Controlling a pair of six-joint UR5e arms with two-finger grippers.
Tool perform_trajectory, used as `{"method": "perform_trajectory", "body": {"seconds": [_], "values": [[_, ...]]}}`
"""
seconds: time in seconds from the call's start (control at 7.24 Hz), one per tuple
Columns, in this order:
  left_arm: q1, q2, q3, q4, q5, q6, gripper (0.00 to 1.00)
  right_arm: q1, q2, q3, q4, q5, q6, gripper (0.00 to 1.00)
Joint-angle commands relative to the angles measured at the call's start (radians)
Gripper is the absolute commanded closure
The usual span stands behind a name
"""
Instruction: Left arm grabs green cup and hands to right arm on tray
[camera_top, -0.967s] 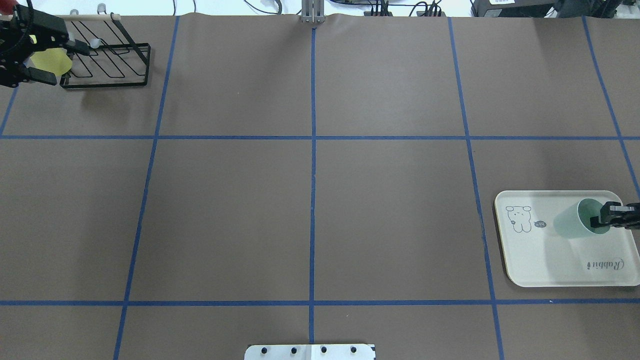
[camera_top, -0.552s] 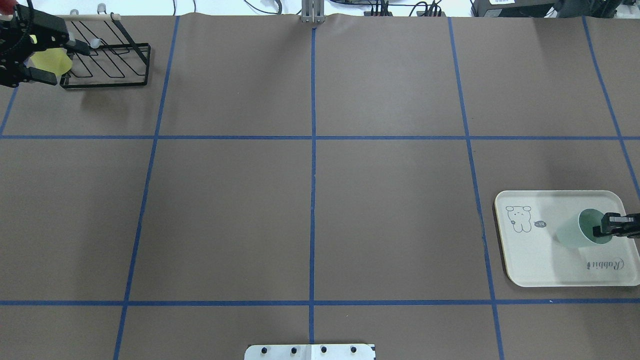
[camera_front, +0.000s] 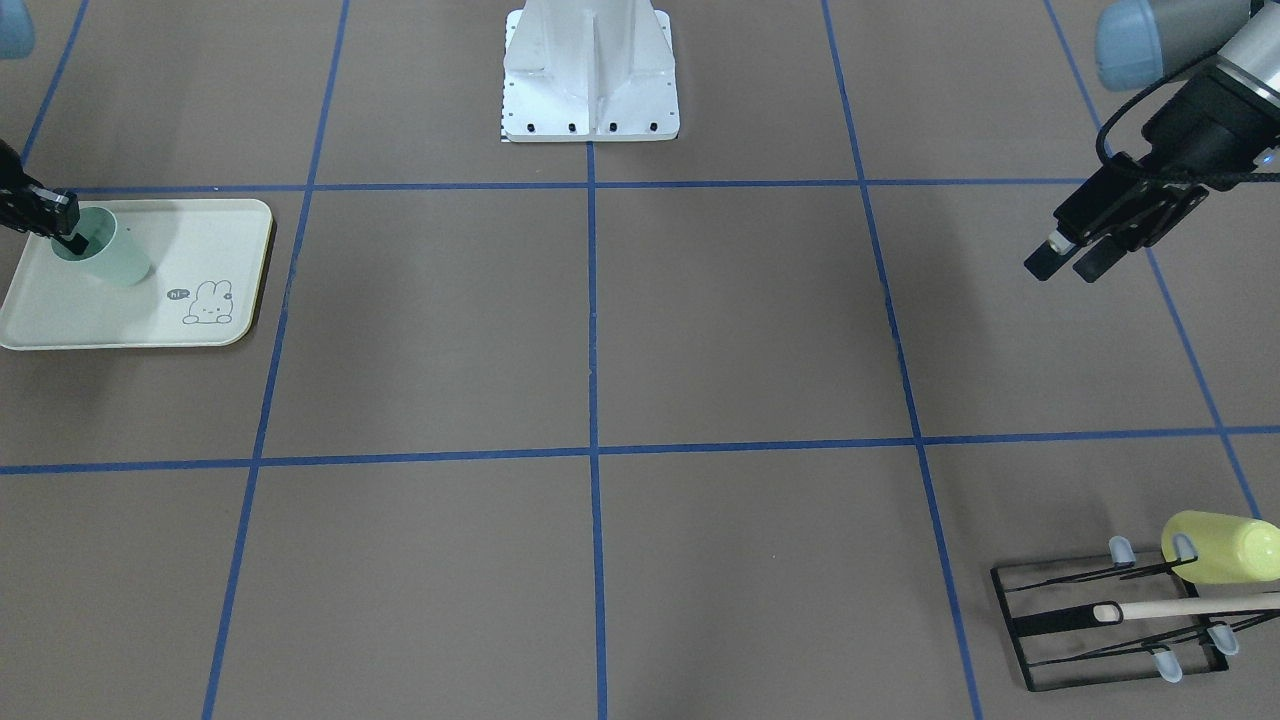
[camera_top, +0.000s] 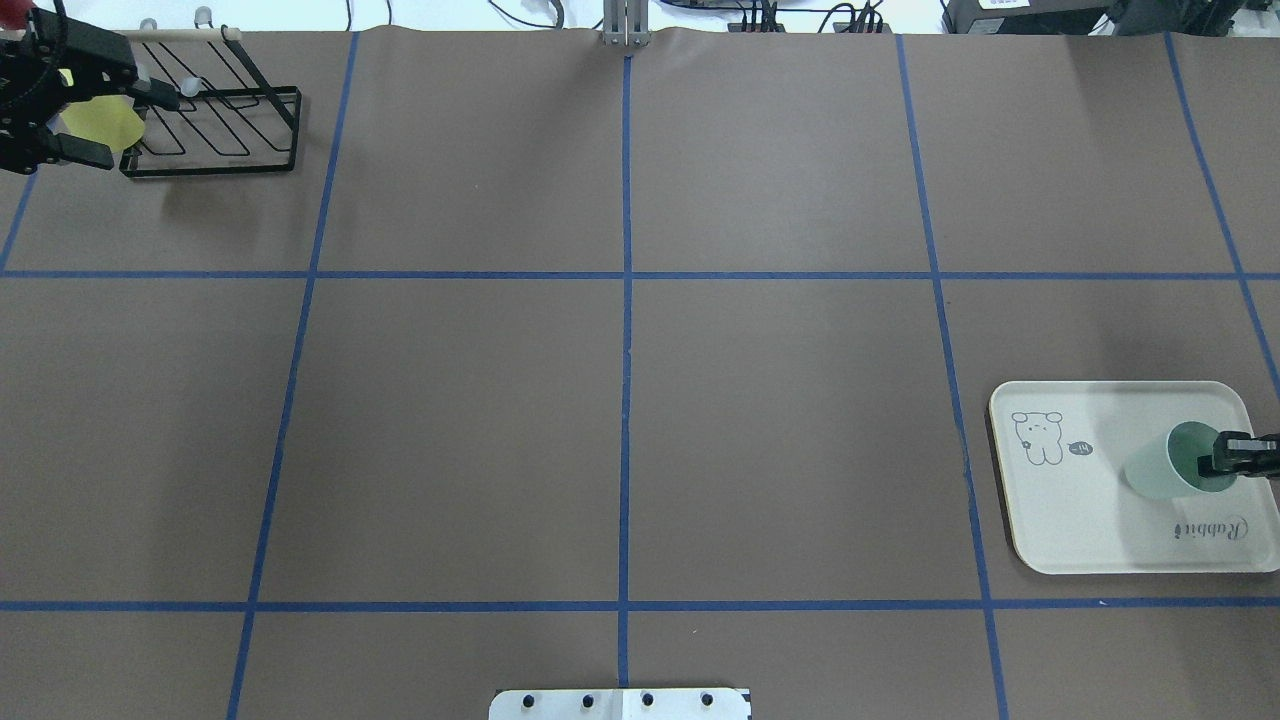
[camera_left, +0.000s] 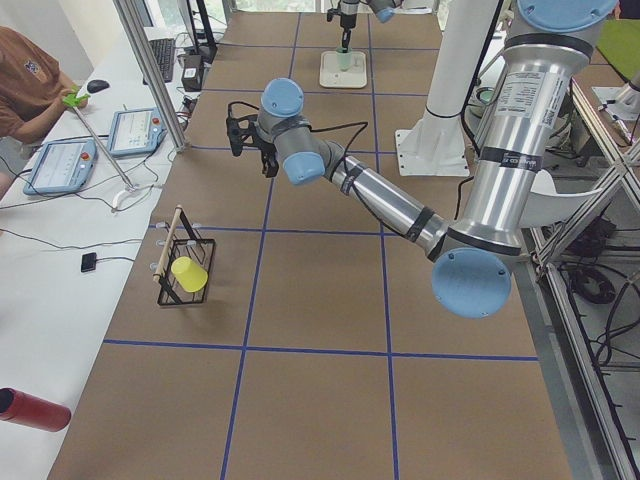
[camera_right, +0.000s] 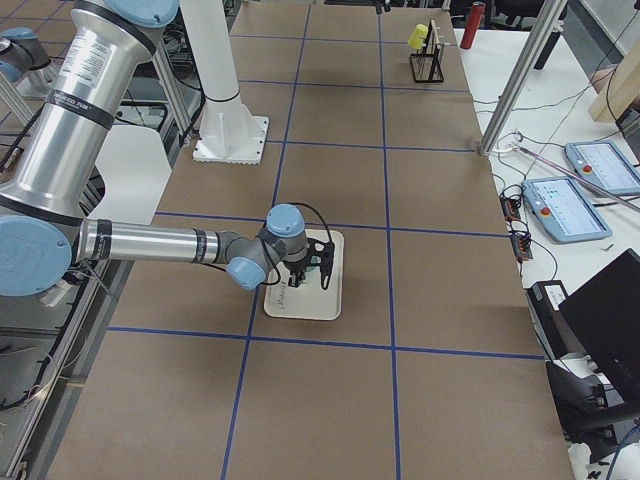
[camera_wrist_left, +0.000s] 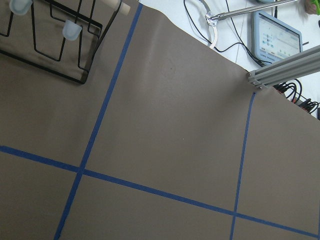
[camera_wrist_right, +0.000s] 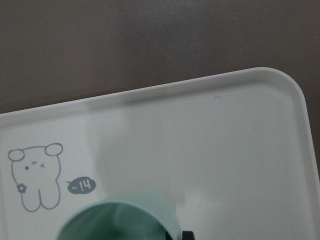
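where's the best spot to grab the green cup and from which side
Pinch the rim wall from above: the green cup is upright with its mouth open, so one finger inside and one outside fits, as the right gripper does.

You'll see the green cup (camera_top: 1152, 472) as smooth, matt plastic, and the tray (camera_top: 1060, 520) as smooth with a faint sheen. Table cover (camera_top: 780, 420): matt brown, paper-like, with blue tape (camera_top: 626, 400) lines. Wire rack (camera_front: 1050, 621): black metal with a pale wooden rod (camera_front: 1180, 607). The left arm (camera_left: 385, 205) has silver metal tubes and smooth blue caps.

Part of green cup (camera_wrist_right: 119, 221) off-frame in right wrist view
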Motion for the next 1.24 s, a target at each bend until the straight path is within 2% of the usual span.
{"method": "perform_trajectory", "body": {"seconds": [0.0, 0.14, 0.28, 0.41, 0.55, 0.83, 0.97, 1.1], "values": [[0.000, 0.001, 0.000, 0.000, 0.000, 0.000, 0.00, -0.006, -0.001, 0.000, 0.000, 0.001, 0.000, 0.71], [-0.002, 0.001, 0.000, 0.000, -0.002, 0.000, 0.00, -0.004, 0.000, 0.002, 0.001, 0.006, -0.002, 0.24], [0.000, 0.001, 0.000, 0.000, -0.002, 0.000, 0.00, -0.001, 0.000, 0.002, 0.005, 0.008, -0.003, 0.01], [-0.002, -0.001, 0.000, 0.002, -0.002, 0.000, 0.00, 0.014, 0.000, 0.017, 0.006, 0.033, -0.003, 0.01], [-0.003, -0.002, 0.000, 0.003, -0.002, 0.000, 0.00, 0.065, -0.003, 0.035, 0.008, 0.099, -0.003, 0.01], [0.000, -0.001, 0.000, 0.047, 0.000, 0.035, 0.00, 0.239, -0.001, 0.037, 0.014, 0.171, -0.090, 0.01], [-0.011, 0.001, 0.002, 0.081, 0.005, 0.123, 0.00, 0.289, 0.002, 0.037, 0.009, 0.181, -0.138, 0.01], [-0.041, 0.002, -0.003, 0.174, 0.023, 0.272, 0.00, 0.313, 0.008, 0.029, 0.000, 0.181, -0.172, 0.01]]}}
